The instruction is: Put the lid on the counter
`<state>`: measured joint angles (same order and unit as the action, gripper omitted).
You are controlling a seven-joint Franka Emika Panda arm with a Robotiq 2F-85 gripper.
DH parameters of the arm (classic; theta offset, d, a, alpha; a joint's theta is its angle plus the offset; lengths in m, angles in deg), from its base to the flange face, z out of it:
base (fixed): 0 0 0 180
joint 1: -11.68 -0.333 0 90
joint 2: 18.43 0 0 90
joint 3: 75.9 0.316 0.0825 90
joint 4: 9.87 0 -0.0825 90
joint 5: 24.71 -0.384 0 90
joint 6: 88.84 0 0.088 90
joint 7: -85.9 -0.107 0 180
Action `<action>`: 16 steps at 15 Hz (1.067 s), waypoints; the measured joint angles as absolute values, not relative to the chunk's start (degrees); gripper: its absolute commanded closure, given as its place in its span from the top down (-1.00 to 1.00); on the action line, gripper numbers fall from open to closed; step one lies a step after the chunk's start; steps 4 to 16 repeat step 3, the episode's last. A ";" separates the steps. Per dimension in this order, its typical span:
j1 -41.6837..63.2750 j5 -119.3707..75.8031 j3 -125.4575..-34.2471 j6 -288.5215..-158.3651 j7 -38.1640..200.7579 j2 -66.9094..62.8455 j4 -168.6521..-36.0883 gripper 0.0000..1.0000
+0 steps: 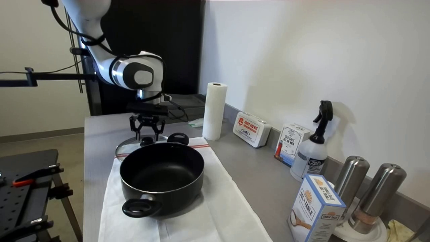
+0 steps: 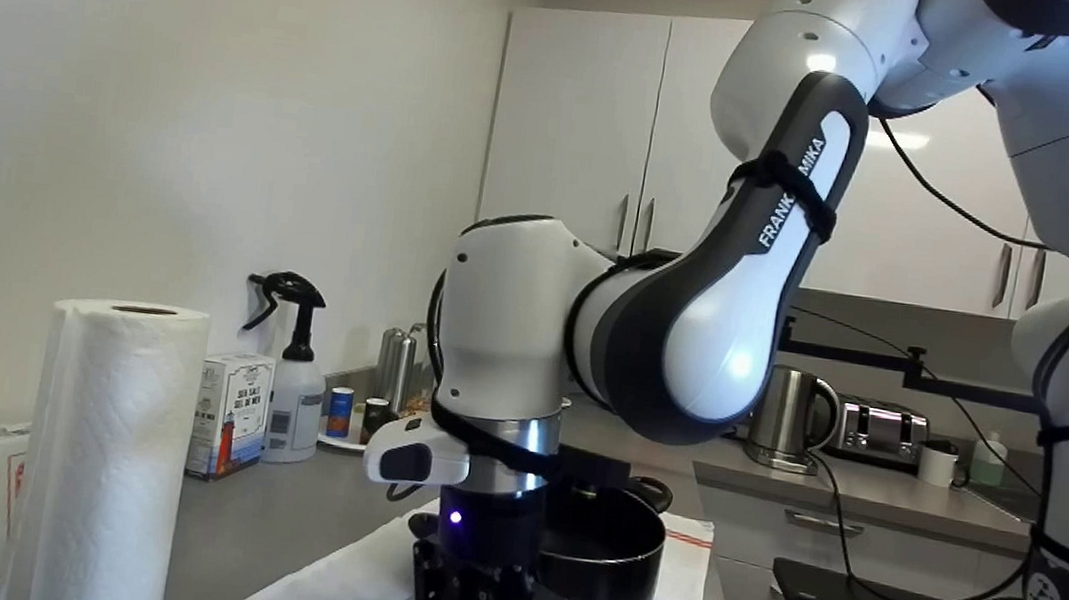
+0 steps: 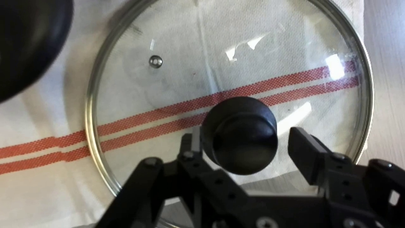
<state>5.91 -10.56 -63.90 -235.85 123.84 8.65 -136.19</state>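
Closely overlooking the lid at wrist; in both exterior views, facing the pot from six and twelve o'clock.

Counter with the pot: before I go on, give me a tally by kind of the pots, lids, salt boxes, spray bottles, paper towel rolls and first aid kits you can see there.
Pot: 1
Lid: 1
Salt boxes: 2
Spray bottle: 1
Paper towel roll: 1
First aid kit: 1
Total: 7

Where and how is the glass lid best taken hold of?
By its black knob, likely from above, closing on opposite sides. The knob rises from the middle of the glass lid, while the thin metal rim lies low, mostly over the white cloth. The open gripper points down at the knob.
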 measured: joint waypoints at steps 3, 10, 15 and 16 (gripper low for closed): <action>6.24 -10.66 -63.50 -235.76 124.42 8.11 -136.19 1.00; 6.24 -10.66 -63.50 -235.76 124.42 8.11 -136.19 1.00; 6.24 -10.66 -63.50 -235.76 124.42 8.11 -136.19 1.00; 6.24 -10.66 -63.50 -235.76 124.42 8.11 -136.19 1.00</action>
